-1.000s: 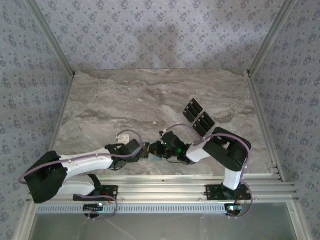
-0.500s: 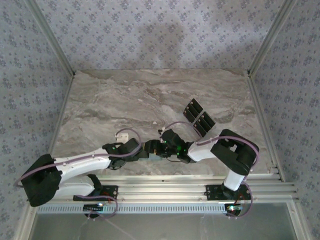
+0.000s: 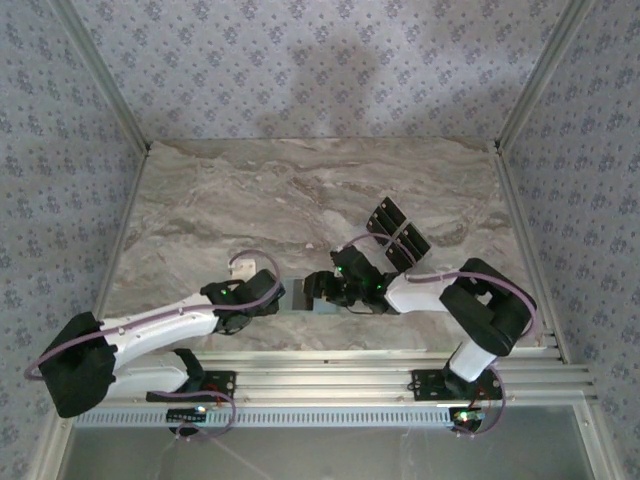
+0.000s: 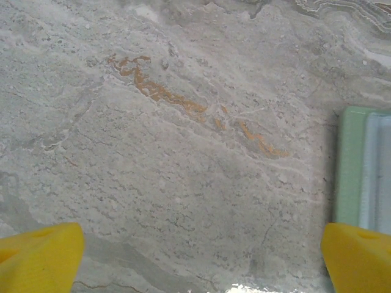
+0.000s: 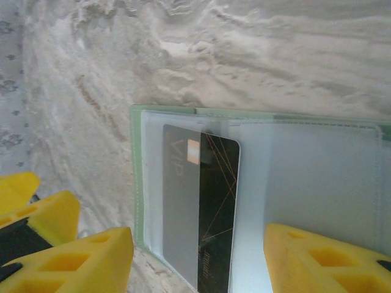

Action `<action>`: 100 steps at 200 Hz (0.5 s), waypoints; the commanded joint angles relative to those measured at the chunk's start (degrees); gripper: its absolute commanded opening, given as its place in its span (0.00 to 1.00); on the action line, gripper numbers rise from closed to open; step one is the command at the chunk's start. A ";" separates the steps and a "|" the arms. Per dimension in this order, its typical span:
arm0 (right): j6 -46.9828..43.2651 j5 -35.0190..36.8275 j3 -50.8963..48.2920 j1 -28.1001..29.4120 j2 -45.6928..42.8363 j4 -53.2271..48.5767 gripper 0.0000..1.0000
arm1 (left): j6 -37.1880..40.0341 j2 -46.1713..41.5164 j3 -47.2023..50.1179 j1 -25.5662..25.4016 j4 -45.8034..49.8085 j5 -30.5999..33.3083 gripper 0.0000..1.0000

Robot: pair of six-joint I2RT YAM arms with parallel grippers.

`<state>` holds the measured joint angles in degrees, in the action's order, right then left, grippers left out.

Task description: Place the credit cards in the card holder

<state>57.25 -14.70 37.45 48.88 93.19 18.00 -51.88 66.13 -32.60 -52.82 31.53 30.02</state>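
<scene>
The card holder (image 5: 263, 165) lies open on the marble, pale green with clear sleeves. One black credit card (image 5: 204, 213) sits partly inside its left sleeve. My right gripper (image 5: 198, 268) is open, its yellow fingers (image 5: 85, 259) standing either side of that card without touching it. From above, the card holder (image 3: 296, 292) lies between the right gripper (image 3: 318, 288) and the left gripper (image 3: 272, 296). The left gripper (image 4: 198, 262) is wide open over bare marble, with the holder's edge (image 4: 360, 171) just beyond its right finger. More credit cards (image 3: 397, 236) lie in rows at the right.
The marble table (image 3: 250, 200) is walled by patterned panels on three sides. An aluminium rail (image 3: 330, 375) carrying both arm bases runs along the near edge. The right arm's elbow (image 3: 485, 310) hangs near the loose cards.
My right gripper has opened and let go of the card, leaving it in the holder's sleeve, then drawn back to the right. The left gripper has risen slightly.
</scene>
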 commanded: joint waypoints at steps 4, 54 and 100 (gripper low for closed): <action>-7.78 2.22 3.95 -0.36 -2.08 -17.48 0.61 | 0.86 1.16 -0.34 0.65 0.35 0.70 1.00; -14.67 6.22 12.53 0.33 -4.37 -31.06 0.60 | 2.23 4.90 -1.23 0.86 -2.89 -0.59 1.00; -17.04 11.71 15.93 1.08 -1.47 -36.47 0.37 | 4.01 6.01 -1.85 0.87 -5.76 -1.58 1.00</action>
<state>43.07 -7.46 51.40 49.12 90.06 -11.64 -49.67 71.72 -32.88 -52.16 28.01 29.10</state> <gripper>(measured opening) 0.433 0.997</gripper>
